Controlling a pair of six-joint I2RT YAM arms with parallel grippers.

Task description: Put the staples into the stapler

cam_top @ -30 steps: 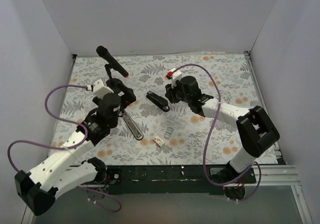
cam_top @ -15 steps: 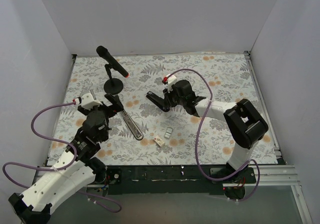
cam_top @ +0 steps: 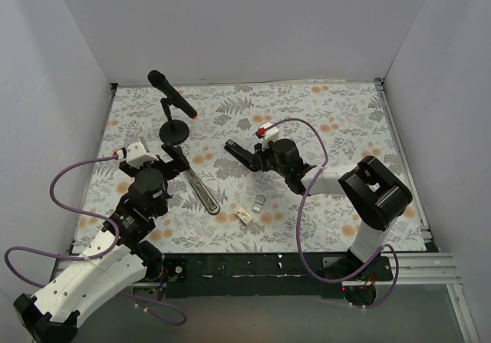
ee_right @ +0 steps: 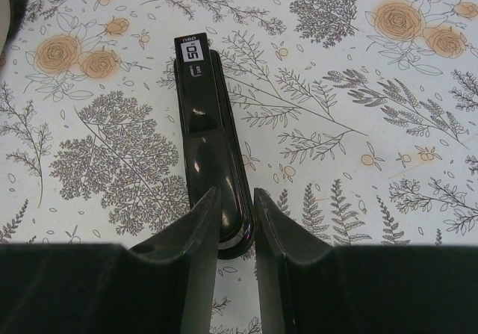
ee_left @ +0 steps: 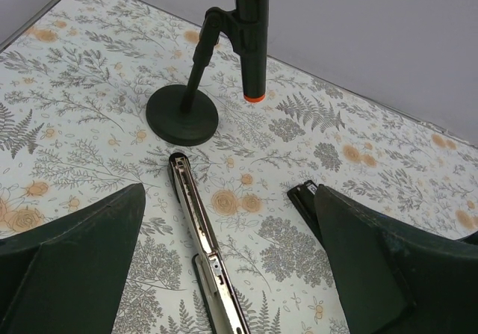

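Staples [cam_top: 259,202] lie unloaded on the worktop [cam_top: 345,120] near a long silver tool [cam_top: 204,192], over which the left claw [ee_left: 228,199] hangs wide apart, while the right claw [ee_right: 237,196] hovers just over the black stapler.

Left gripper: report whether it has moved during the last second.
Yes. The left gripper has drawn back, downward in the top view, off the black round microphone stand base, which it largely covered a second ago.
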